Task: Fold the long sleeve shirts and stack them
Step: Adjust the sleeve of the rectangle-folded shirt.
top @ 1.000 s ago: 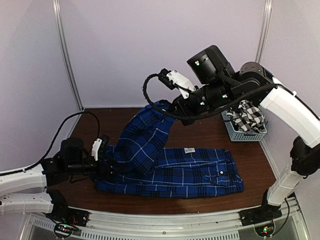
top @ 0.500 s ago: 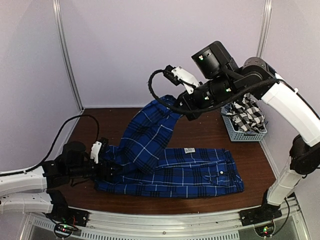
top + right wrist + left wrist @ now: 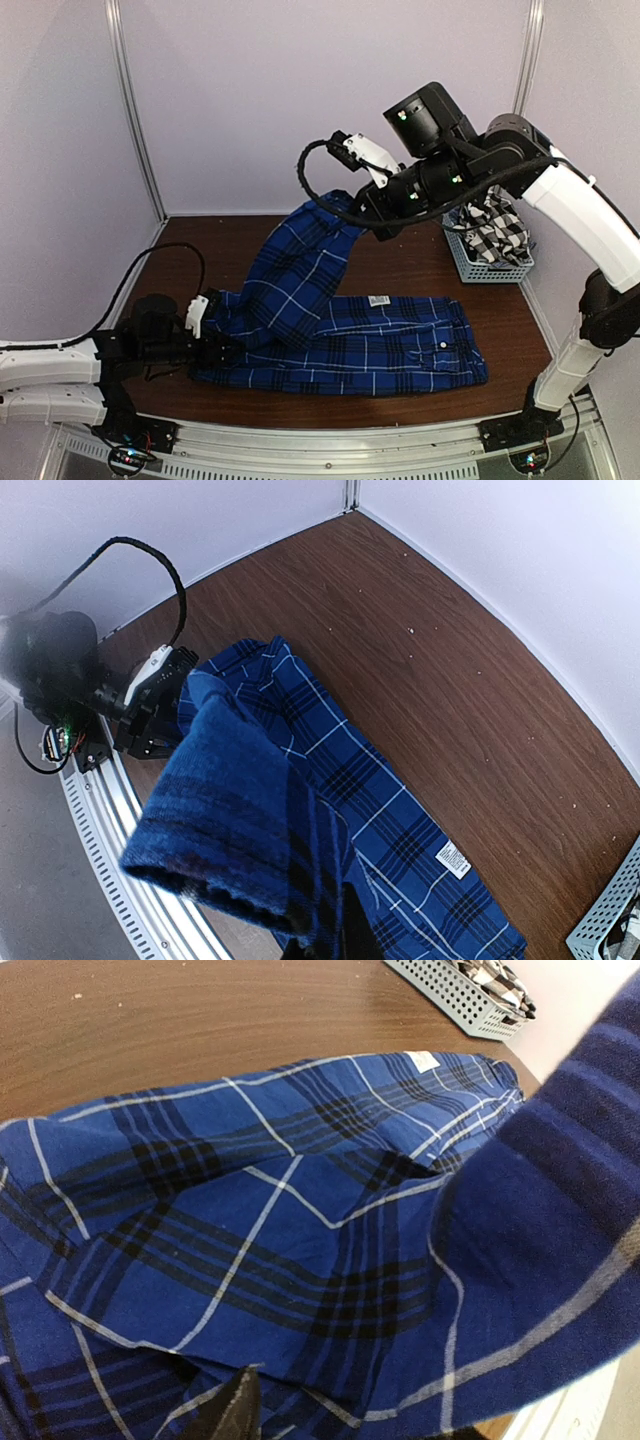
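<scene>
While right claw [image 3: 345, 207] pinches it, the plaid shirt [image 3: 300, 275] drapes down.

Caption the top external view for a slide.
Right end effector holds blue plaid shirt half-raised; left end effector is at its edge.

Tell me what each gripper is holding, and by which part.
The right gripper holds the blue plaid shirt by one end, lifted in the air. The left gripper sits at the shirt's left edge; whether it grips cannot be told.
</scene>
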